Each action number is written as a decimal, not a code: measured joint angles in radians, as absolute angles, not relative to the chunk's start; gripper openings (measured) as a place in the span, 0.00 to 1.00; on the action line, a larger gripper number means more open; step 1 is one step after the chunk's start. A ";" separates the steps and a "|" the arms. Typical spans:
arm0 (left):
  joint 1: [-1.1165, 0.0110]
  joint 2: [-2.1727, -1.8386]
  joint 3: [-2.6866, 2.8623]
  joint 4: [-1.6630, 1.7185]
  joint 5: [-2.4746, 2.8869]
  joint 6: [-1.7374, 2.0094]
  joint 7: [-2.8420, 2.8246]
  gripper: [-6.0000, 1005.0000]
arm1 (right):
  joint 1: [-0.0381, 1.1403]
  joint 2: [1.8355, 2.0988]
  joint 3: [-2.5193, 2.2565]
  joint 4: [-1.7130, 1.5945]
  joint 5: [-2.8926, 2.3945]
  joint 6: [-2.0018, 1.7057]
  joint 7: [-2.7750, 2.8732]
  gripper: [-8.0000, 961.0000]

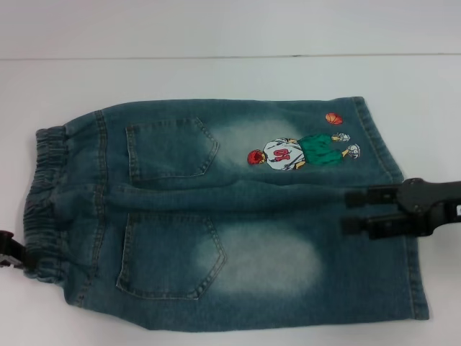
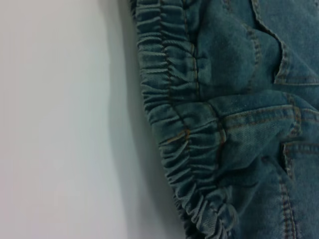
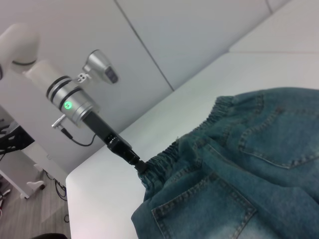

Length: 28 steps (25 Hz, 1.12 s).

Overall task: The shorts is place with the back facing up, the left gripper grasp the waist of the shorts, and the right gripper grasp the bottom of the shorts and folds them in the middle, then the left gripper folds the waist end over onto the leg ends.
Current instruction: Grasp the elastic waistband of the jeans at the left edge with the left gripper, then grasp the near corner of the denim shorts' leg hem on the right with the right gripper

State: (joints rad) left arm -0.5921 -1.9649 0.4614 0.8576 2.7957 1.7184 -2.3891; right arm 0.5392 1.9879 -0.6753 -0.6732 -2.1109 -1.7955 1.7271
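The left hand (image 1: pixel 9 251) sits at the far left of the white worktop (image 1: pixel 216 76), right at the near part of the waist (image 1: pixel 45 205); the right wrist view shows its tip (image 3: pixel 140 167) buried in the gathered band, so it seems to be pinching the waist, though its fingers are hidden there. The shorts (image 1: pixel 238 216) lie flat, back up, across the middle of the worktop, waist to the left and hems to the right. Two back pockets (image 1: pixel 171 148) face up beside the waist. Farther right, the basketball player patch (image 1: pixel 302 151) lies on the far leg. At the right, the right hand (image 1: pixel 354 210) hovers over the hems (image 1: pixel 414 274) where the two legs meet, its two fingers (image 1: pixel 364 196) wide apart, holding nothing.
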 joint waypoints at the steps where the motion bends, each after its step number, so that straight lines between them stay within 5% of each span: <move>1: -0.593 -1.965 0.461 0.858 2.795 1.718 -2.387 0.03 | 0.545 1.981 -0.678 -0.674 -2.114 -1.802 1.752 0.89; 7: -0.609 -1.967 0.455 0.858 2.789 1.709 -2.386 0.04 | 0.589 1.937 -0.688 -0.748 -2.271 -1.910 1.867 0.89; 28: -0.647 -1.965 0.451 0.853 2.753 1.688 -2.396 0.04 | 0.631 1.942 -0.707 -0.764 -2.720 -1.949 1.900 0.89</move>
State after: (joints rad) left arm -0.6469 -1.9650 0.4509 0.8528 2.7532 1.6879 -2.3963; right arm 0.6310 1.9425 -0.7071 -0.7636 -2.7197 -1.9488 1.8997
